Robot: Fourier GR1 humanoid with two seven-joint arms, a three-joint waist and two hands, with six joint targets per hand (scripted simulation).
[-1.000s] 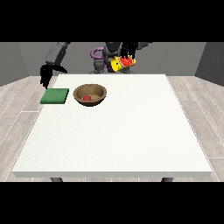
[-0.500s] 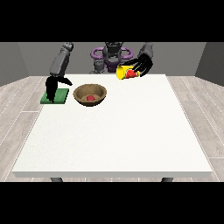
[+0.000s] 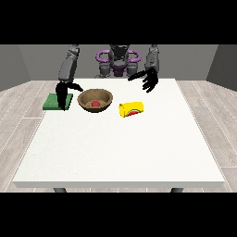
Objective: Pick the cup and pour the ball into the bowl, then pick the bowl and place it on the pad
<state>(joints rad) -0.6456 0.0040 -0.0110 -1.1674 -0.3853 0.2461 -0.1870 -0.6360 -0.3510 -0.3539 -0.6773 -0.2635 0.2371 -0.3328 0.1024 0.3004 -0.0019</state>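
Ball [image 3: 95,103]: red, lying inside the wooden bowl [image 3: 84,102]; pouring looks done.
Cup [image 3: 132,109]: yellow, on its side on the white surface [image 3: 120,148], just right of the bowl, apart from both hands.
Hand at the view's right [image 3: 149,79]: raised above the far edge of the surface, fingers spread and relaxed, holding nothing; well clear of the cup.
Hand at the view's left [image 3: 61,90]: hanging over the green pad [image 3: 53,102], fingers pointing down, thumb stretched toward the bowl; nothing in it.
Bowl: upright, just beside the pad's right edge, not on it.
Step in hand: judged to be the bowl pick, by the hand at the view's left.
How to do it well: shift that hand right from the pad to the near rim; pinch the wall between thumb and fingers; lift level so the ball stays in; carry the short way left and set down centred on the pad.
Watch for: nudging the bowl aside on approach; tilting on lift; lying cup near the bowl's right side, best left untouched.
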